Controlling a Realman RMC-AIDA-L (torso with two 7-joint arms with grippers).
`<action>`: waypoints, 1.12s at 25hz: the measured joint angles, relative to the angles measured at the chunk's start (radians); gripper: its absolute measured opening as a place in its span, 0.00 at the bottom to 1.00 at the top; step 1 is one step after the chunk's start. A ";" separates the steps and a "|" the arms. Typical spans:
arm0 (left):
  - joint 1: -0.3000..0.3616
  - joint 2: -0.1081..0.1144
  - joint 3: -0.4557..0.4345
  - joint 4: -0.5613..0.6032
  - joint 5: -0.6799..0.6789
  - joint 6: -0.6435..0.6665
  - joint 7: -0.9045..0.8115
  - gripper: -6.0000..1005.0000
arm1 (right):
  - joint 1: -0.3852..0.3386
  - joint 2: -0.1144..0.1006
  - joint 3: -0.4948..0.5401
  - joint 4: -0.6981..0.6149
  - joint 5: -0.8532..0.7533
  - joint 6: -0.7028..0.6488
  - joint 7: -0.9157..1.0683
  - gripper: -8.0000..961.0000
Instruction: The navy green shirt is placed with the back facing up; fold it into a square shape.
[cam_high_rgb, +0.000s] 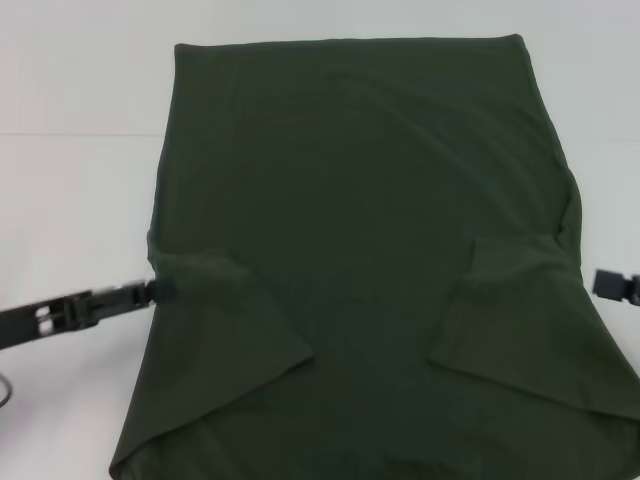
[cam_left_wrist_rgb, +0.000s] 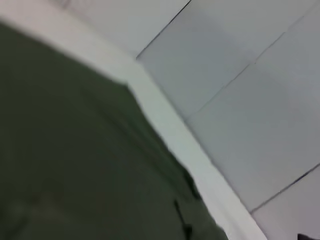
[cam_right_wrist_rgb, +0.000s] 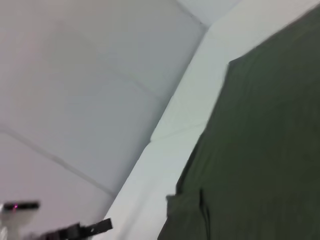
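The navy green shirt lies flat on the white table, plain side up, with both short sleeves folded inward onto the body. It fills most of the head view and also shows in the left wrist view and the right wrist view. My left gripper reaches in from the left and hovers above the shirt's left edge at the folded sleeve. My right gripper is at the shirt's right edge, beside the other folded sleeve. The lettered front is hidden underneath.
The table's white edge runs beside the shirt, with grey floor tiles beyond it. The left arm shows far off in the right wrist view. Bare table lies left of the shirt and behind it.
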 joint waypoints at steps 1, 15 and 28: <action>0.000 0.022 -0.001 0.010 0.048 0.042 -0.118 0.93 | -0.004 -0.006 -0.002 -0.003 -0.001 -0.029 -0.045 0.82; -0.013 0.074 -0.144 0.087 0.378 0.182 -0.552 0.93 | -0.028 0.106 -0.008 -0.160 -0.169 -0.094 -0.617 0.83; -0.045 0.062 0.010 0.039 0.447 0.154 -0.633 0.93 | -0.040 0.112 0.029 -0.161 -0.165 -0.078 -0.702 0.83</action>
